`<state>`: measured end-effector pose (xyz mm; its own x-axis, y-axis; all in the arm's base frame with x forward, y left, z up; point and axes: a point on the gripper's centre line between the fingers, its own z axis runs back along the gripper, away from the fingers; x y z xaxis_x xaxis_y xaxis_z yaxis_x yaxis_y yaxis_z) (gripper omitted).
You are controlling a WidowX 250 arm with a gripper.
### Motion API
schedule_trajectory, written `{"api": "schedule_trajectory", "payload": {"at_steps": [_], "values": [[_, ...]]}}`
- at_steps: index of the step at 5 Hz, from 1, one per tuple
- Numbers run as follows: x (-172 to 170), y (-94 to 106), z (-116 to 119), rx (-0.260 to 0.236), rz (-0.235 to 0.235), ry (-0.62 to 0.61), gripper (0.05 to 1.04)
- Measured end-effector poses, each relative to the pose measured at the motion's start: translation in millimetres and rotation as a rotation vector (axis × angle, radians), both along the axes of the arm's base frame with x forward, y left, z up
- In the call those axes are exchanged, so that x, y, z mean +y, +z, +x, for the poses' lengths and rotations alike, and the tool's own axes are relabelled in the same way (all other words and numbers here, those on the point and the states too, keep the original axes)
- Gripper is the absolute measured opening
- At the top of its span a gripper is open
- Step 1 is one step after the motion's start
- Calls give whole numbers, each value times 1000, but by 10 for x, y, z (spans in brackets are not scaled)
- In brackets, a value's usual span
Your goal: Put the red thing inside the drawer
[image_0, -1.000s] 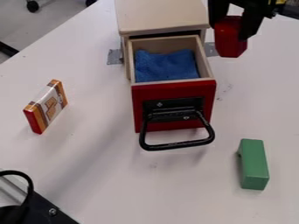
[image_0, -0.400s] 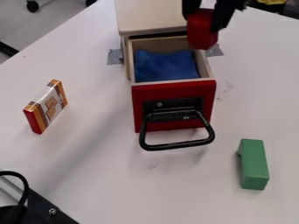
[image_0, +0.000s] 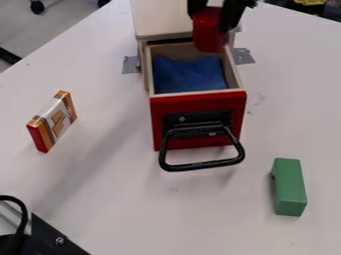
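A green rectangular block (image_0: 290, 187) lay near; beyond sat the open, red-fronted wooden drawer (image_0: 198, 102), lined with blue cloth (image_0: 190, 74); over its rear, the black two-finger gripper's (image_0: 211, 21) fingers were clamped on the smooth red block (image_0: 209, 37); releasing too far back could have bounced it off the rim.

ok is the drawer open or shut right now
Open: the drawer is pulled out from its wooden cabinet, and the blue cloth inside it can be seen.
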<state>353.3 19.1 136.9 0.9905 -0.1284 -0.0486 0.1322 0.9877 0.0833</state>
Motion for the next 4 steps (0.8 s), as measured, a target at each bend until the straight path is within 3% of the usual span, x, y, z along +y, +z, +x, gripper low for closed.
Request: {"api": "schedule_trajectory", "payload": {"at_steps": [1,3,4], "values": [[60,-128,-121,57,21,-8,741],[95,-153,-314,76,23,-42,741],[109,-164,-327,83,31,-49,816]]}}
